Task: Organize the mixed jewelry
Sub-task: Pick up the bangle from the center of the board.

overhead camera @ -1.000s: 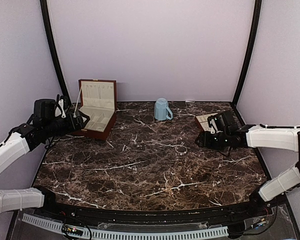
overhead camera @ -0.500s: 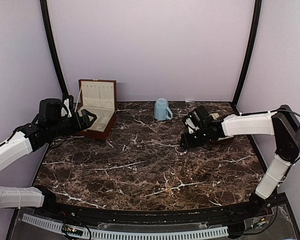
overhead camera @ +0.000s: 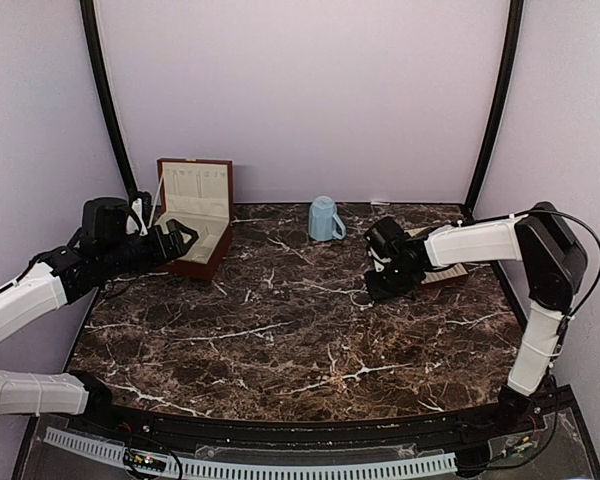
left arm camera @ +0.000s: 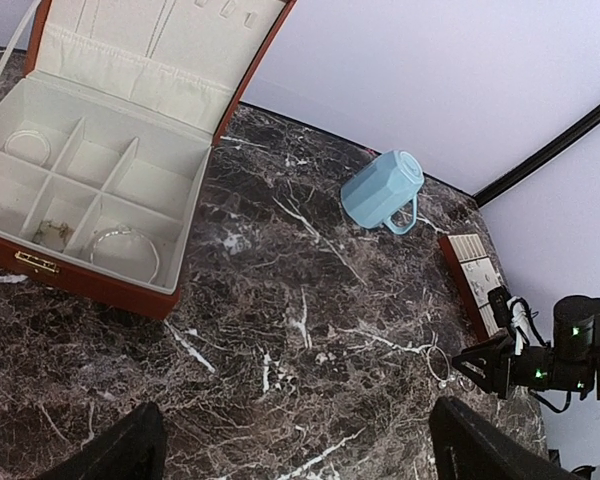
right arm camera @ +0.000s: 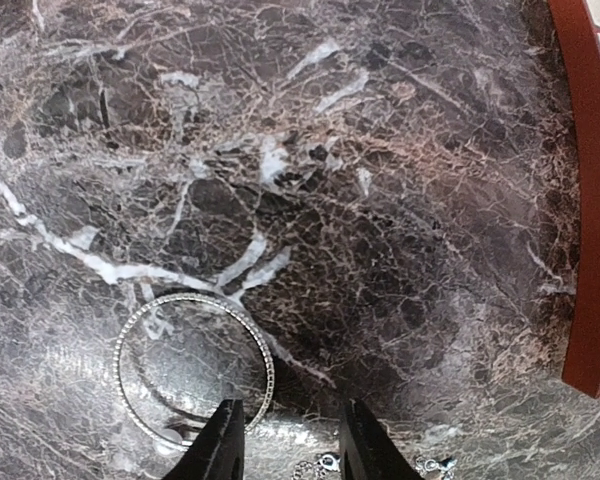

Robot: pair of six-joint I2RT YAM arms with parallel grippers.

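— where's the jewelry, then?
— one loose bangle (right arm camera: 194, 294), thin and silvery, lies flat on the marble desk (overhead camera: 280, 340). it's right of the middle and near the inner side of the brown-edged tray (left arm camera: 472, 270).
— and the right claw (right arm camera: 292, 445)?
— low over that bangle, its tips partly spread with bare marble showing between them. one tip is just beside the bangle's near rim, and i can't see it pinching anything. a scrap of fine chain (right arm camera: 315, 465) glints by the tips, but the view crops it too much to say more.
— the left one?
— the left claw (left arm camera: 295, 450) is spread wide and holds nothing. it hangs above the desk beside the open wooden box (left arm camera: 100, 290) at the far left corner.
— anything in the box?
— a hoop (left arm camera: 125, 252) and some tiny bits (left arm camera: 48, 232) in neighbouring compartments along the clasp side, and another hoop (left arm camera: 27, 147) in a compartment behind. a light-blue mug (left arm camera: 383, 190) stands near the middle of the far edge.
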